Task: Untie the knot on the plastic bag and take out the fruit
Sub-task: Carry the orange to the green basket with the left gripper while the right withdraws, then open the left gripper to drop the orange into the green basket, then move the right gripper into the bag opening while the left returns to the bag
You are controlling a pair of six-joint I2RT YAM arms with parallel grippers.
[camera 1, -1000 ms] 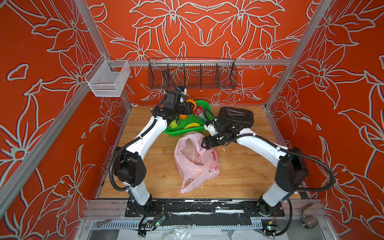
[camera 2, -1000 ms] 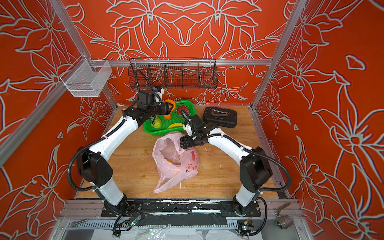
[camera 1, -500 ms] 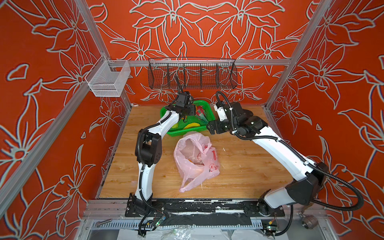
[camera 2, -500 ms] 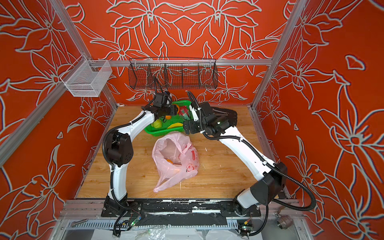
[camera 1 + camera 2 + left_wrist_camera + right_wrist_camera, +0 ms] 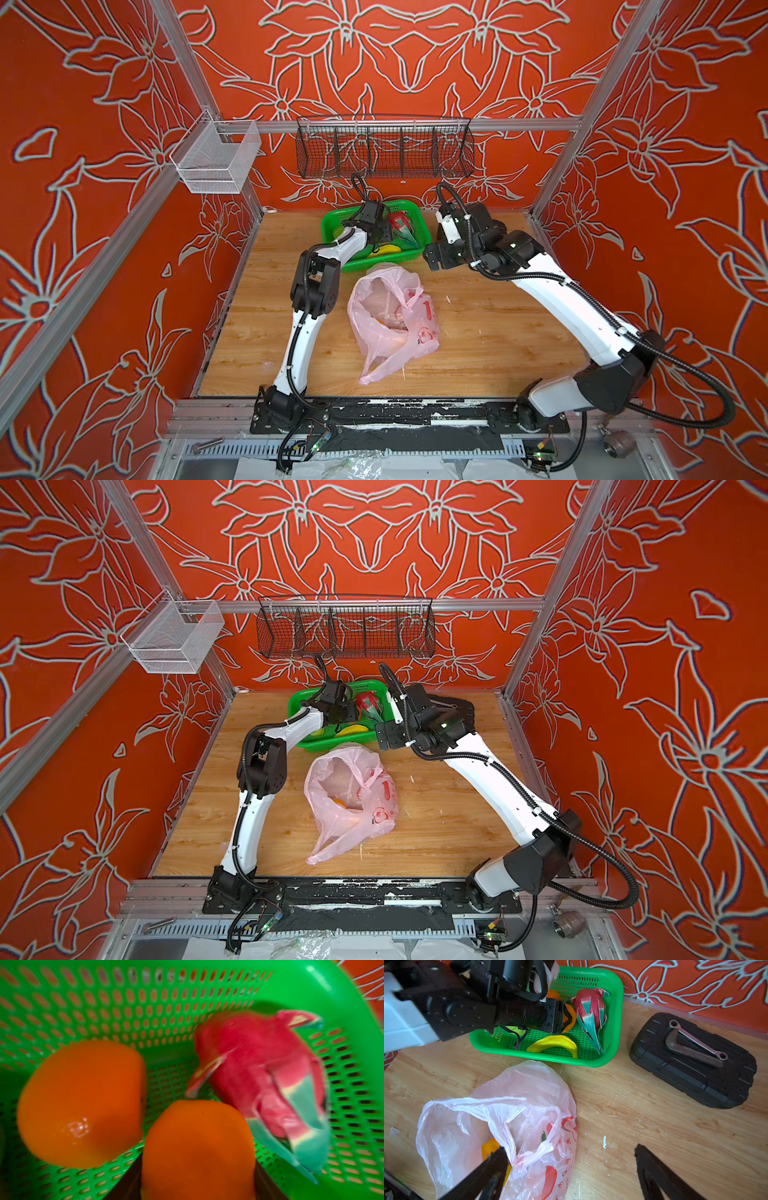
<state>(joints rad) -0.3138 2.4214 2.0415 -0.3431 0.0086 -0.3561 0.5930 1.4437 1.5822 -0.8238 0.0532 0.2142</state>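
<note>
Two changes: left tool (image 5: pixel 567 1018), gripping an orange (image 5: pixel 197 1147), sank into the basket (image 5: pixel 617 1022); right tool (image 5: pixel 570 1149), wide, quit the plastic bag (image 5: pixel 519 1088).

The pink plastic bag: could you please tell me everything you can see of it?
The plastic bag is thin, translucent pale-pink film with red print, crinkled and slumped on the wooden table just in front of the green basket. Its mouth gapes open, handles loose; orange fruit shows inside. Nothing grips it.
</note>
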